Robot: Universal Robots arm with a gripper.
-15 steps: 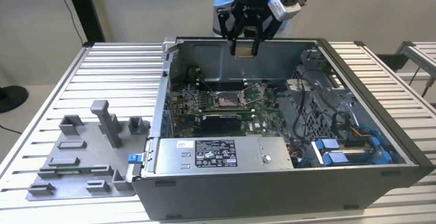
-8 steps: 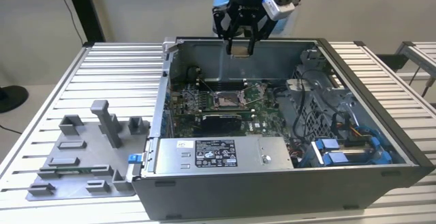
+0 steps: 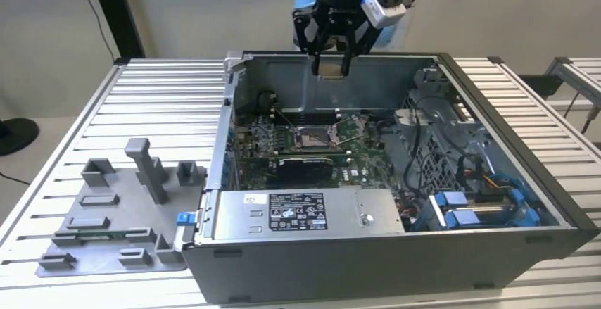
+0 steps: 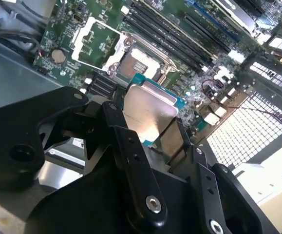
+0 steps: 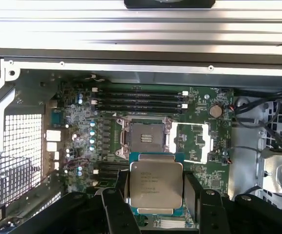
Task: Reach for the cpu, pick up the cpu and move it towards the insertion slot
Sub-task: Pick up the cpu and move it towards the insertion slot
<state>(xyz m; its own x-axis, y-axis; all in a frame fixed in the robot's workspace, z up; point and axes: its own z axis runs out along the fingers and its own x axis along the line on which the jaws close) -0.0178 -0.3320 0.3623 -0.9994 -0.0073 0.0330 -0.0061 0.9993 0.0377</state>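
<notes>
The black two-fingered gripper point(image 3: 331, 66) is seen hanging high over the open grey computer case point(image 3: 488, 203), and it is pinched on the cpu point(image 5: 156, 187), a thin square chip with a silvery top face and a teal edge, clamped by its opposite sides between the black fingers point(image 5: 119, 212). The chip is carried flat, its face turned to the wrist cameras. The insertion slot point(image 5: 147, 138), a square socket with a shiny metal frame and dark centre on the green circuit board point(image 5: 199, 105), lies directly below and slightly ahead of the chip, well apart in height. In the exterior view the socket point(image 3: 314, 138) is placed almost straight beneath the gripper.
</notes>
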